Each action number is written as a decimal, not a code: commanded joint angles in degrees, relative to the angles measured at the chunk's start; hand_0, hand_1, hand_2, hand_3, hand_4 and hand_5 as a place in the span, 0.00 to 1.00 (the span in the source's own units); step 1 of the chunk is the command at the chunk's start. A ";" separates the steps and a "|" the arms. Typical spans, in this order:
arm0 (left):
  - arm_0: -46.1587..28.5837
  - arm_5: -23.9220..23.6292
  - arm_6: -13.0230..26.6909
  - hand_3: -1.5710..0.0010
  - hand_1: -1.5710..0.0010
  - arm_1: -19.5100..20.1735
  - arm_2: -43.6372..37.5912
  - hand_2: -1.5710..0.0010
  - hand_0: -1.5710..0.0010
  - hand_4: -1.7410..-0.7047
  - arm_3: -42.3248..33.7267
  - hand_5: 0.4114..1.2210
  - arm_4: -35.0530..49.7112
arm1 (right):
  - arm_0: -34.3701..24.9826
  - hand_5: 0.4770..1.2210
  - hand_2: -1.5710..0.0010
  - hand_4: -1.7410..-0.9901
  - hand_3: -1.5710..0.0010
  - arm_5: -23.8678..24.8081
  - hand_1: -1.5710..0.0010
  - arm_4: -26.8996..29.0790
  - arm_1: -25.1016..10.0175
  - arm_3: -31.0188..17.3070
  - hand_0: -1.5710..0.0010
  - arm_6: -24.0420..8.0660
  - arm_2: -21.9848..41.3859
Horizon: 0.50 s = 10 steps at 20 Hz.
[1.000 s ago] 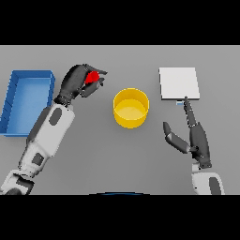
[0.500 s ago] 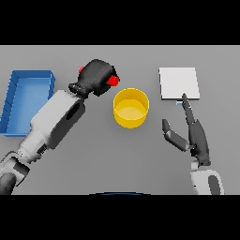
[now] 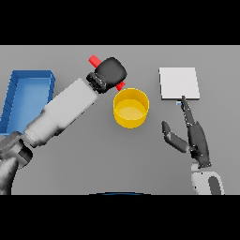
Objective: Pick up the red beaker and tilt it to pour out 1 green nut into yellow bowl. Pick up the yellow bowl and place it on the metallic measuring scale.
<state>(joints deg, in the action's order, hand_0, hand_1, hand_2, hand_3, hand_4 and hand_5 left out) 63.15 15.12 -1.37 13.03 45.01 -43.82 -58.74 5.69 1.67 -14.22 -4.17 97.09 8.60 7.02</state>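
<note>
My left hand [image 3: 111,72] is shut on the red beaker [image 3: 95,60], which lies tilted with one end poking out above the hand and the other end just over the rim of the yellow bowl [image 3: 131,108]. The bowl stands mid-table; I cannot see a green nut in it. To the right of the bowl, at the back, sits the flat metallic measuring scale [image 3: 178,83]. My right hand [image 3: 195,137] hovers open, right of the bowl, fingers straight and pointing toward the scale's near edge.
A blue tray [image 3: 29,78] stands at the left edge of the table, beside my left forearm.
My left hand has carried the red beaker rightward up to the bowl's far-left rim and tipped it over. The right hand has stayed put.
</note>
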 commanded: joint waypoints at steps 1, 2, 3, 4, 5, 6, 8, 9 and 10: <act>1.44 -0.18 -0.58 0.00 0.00 -0.26 1.36 0.00 0.00 0.04 1.93 1.00 -1.66 | -0.27 0.28 1.00 0.90 1.00 0.26 1.00 -0.76 0.28 -1.09 1.00 -0.43 0.37; 2.17 0.43 -0.80 0.00 0.00 -0.47 2.85 0.00 0.00 0.03 2.39 1.00 -3.10 | -0.76 0.29 1.00 0.89 1.00 0.05 1.00 -0.46 0.33 -0.76 1.00 -1.02 0.35; 2.99 1.22 -0.99 0.00 0.00 -0.32 4.06 0.00 0.00 0.03 2.64 1.00 -4.36 | -0.81 0.29 1.00 0.90 1.00 -0.33 1.00 0.40 -0.05 -1.21 1.00 -0.89 -0.31; 3.85 1.08 -0.97 0.00 0.00 -0.75 4.75 0.00 0.00 0.02 3.80 1.00 -5.34 | -0.64 0.29 1.00 0.90 1.00 -0.31 1.00 0.22 0.01 -1.23 1.00 0.00 -0.09; 4.47 0.62 -1.44 0.00 0.00 -0.89 5.55 0.00 0.00 0.02 4.55 1.00 -6.30 | -0.03 0.30 1.00 0.90 1.00 -0.68 1.00 0.61 0.02 -1.01 1.00 0.78 -0.03; 4.85 0.61 -1.87 0.00 0.00 -0.94 6.30 0.00 0.00 0.01 5.06 1.00 -7.07 | -0.46 0.30 1.00 0.91 1.00 -0.32 1.00 -0.12 0.04 -1.37 1.00 0.19 0.16; 5.18 0.37 -1.67 0.00 0.00 -1.13 7.58 0.00 0.00 0.01 5.06 1.00 -8.67 | 0.18 0.29 1.00 0.91 1.00 -0.26 1.00 -0.17 0.44 -0.72 1.00 0.74 0.54; 4.98 0.15 -0.94 0.00 0.00 -2.03 8.41 0.00 0.00 0.01 5.25 1.00 -9.59 | -0.53 0.29 1.00 0.91 1.00 -0.50 1.00 0.91 0.63 -1.07 1.00 -0.30 -0.07; 5.24 -0.03 -0.87 0.00 0.00 -2.18 8.77 0.00 0.00 0.01 4.82 1.00 -10.22 | -0.11 0.30 1.00 0.90 1.00 -0.94 1.00 1.42 0.42 -0.58 1.00 0.56 -0.12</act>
<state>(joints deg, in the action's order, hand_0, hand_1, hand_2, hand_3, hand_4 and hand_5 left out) 68.41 15.14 -2.23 10.84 53.77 -39.02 -68.99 5.60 0.73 -12.80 -3.76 96.50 9.29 6.89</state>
